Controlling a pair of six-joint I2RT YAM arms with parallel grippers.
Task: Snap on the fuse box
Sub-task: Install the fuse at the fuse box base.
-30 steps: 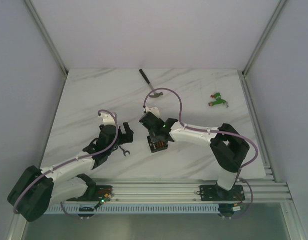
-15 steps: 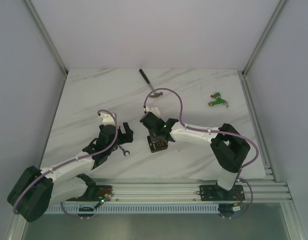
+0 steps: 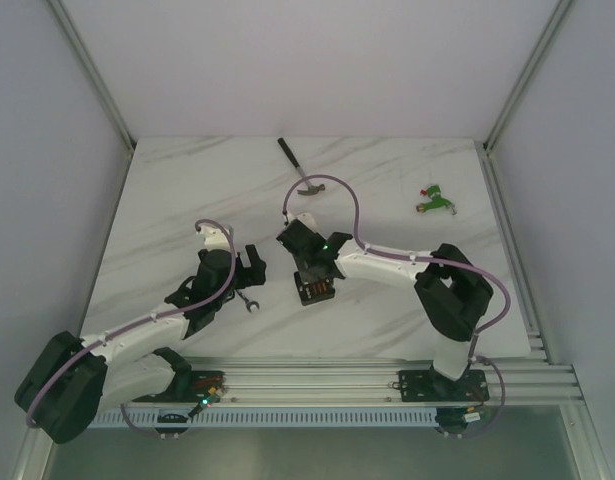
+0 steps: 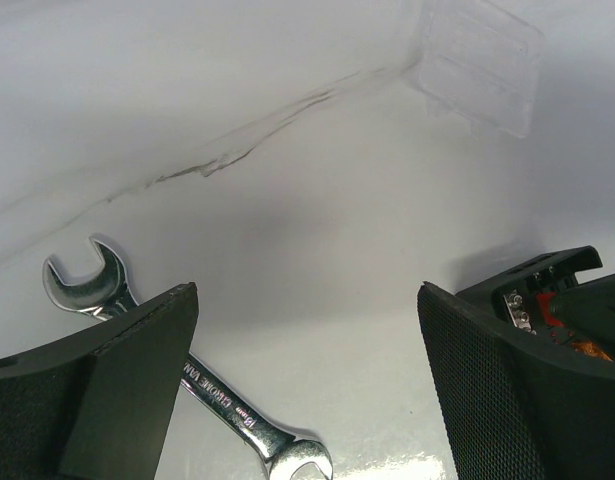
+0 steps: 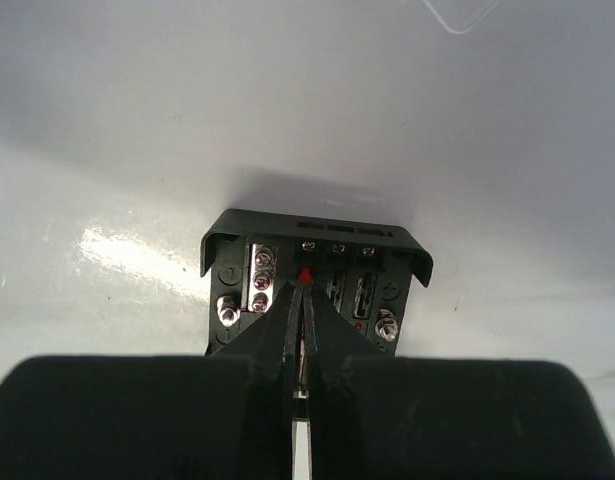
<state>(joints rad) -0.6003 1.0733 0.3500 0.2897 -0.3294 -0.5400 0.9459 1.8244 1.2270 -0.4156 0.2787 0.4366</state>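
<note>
The small square black plastic fuse box [image 5: 317,232] is set flat on the white marble table [image 3: 177,190], near the middle. The right gripper [image 5: 304,285] is shut tight, its tips right over the box's top. A tiny red bit is seen at the tips; whether it is held cannot be told. The left gripper [image 4: 307,300] is opened wide and empty, over a shiny steel wrench [image 4: 227,410]. It seems the box is being pressed. Next, the clear plastic cover [image 4: 477,60] lying beyond likely must be fetched and lined up. A black-handled hammer [image 3: 297,168] and a green-and-red connector piece [image 3: 434,200] are left far off, out of the way.
</note>
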